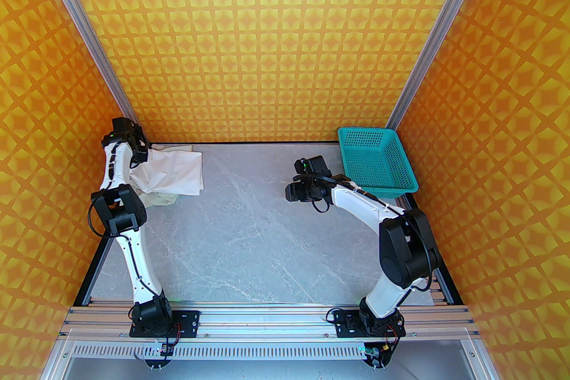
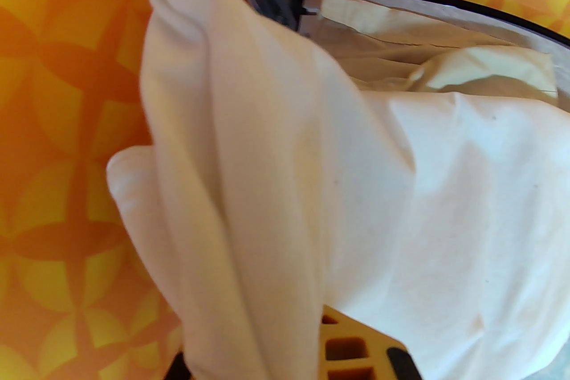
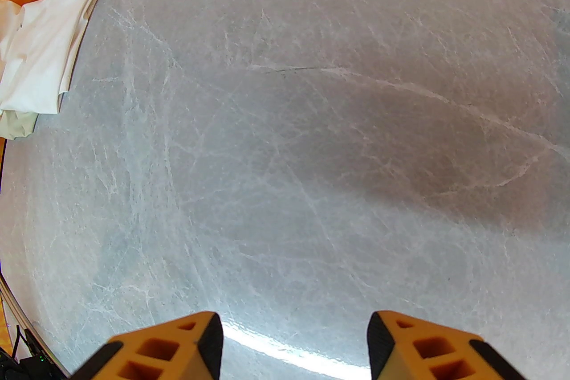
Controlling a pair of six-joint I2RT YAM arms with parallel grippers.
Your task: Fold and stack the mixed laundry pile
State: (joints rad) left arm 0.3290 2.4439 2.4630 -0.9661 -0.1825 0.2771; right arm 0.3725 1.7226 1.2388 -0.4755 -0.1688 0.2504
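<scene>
The mixed laundry pile lies in the table's far left corner. Its white shirt (image 1: 176, 171) is on top, and the beige-cream piece (image 1: 159, 199) pokes out from under its near edge. My left gripper (image 1: 140, 153) is down at the shirt's left side, by the corner post. In the left wrist view a raised fold of white shirt (image 2: 249, 173) runs down over the fingers, leaving one yellow finger (image 2: 352, 347) partly visible and the jaws' gap covered. My right gripper (image 3: 294, 333) hovers open over bare table, far from the shirt (image 3: 44, 53) and the beige piece (image 3: 18, 124).
A teal mesh basket (image 1: 376, 162) stands at the far right corner, just behind the right wrist. The grey marbled table (image 1: 267, 235) stretches between the arms. Patterned orange walls and aluminium posts (image 1: 113, 75) close in the back and sides.
</scene>
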